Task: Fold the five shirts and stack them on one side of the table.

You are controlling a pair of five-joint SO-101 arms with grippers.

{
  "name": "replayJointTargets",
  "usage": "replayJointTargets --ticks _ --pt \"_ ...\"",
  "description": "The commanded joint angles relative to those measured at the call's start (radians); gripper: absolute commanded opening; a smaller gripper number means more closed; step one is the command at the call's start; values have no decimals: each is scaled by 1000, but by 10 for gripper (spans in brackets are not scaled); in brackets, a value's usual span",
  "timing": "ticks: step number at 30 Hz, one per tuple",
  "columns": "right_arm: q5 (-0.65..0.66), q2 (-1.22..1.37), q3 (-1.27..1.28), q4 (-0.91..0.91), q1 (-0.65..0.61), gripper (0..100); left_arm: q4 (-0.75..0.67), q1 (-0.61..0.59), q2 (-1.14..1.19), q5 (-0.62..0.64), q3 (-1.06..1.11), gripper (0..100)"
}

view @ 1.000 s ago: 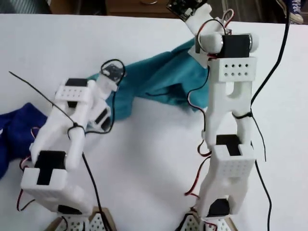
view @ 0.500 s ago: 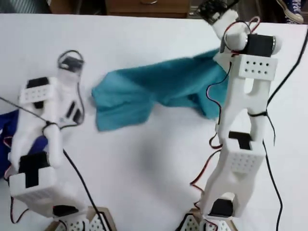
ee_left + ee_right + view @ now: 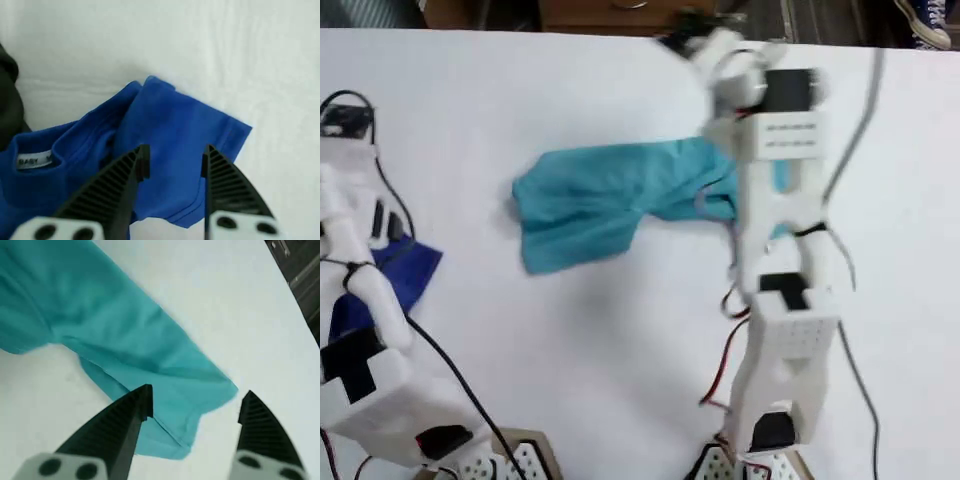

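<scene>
A teal shirt (image 3: pixel 605 195) lies crumpled across the middle of the white table (image 3: pixel 570 90), part of it under the right arm. In the right wrist view its edge (image 3: pixel 125 340) spreads below my right gripper (image 3: pixel 196 407), which stands open above the cloth, holding nothing. A blue shirt (image 3: pixel 390 285) lies bunched at the table's left edge, partly under the left arm. My left gripper (image 3: pixel 172 160) hovers open over the blue shirt (image 3: pixel 165 135), whose collar and label (image 3: pixel 30 160) face up.
A dark object (image 3: pixel 9 95) sits beside the blue shirt in the left wrist view. Wooden furniture (image 3: pixel 620 12) and a shoe (image 3: pixel 930 18) lie beyond the table's far edge. The arm bases (image 3: pixel 740 460) stand at the near edge.
The left arm has swung left, away from the teal shirt, to over the blue shirt. The right arm shifted right then back left, dragging and releasing the teal shirt, which now lies flatter.
</scene>
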Motion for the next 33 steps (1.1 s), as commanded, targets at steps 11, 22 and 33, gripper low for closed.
replayJointTargets --ticks 11,22,33 --pt "-206 -142 548 -154 -547 260 0 -278 -51 3 -47 199" --pt "-244 8 681 -456 -671 259 2 -342 -51 2 -41 199" --pt "-239 268 397 -374 -670 259 5 -339 -51 2 -41 199"
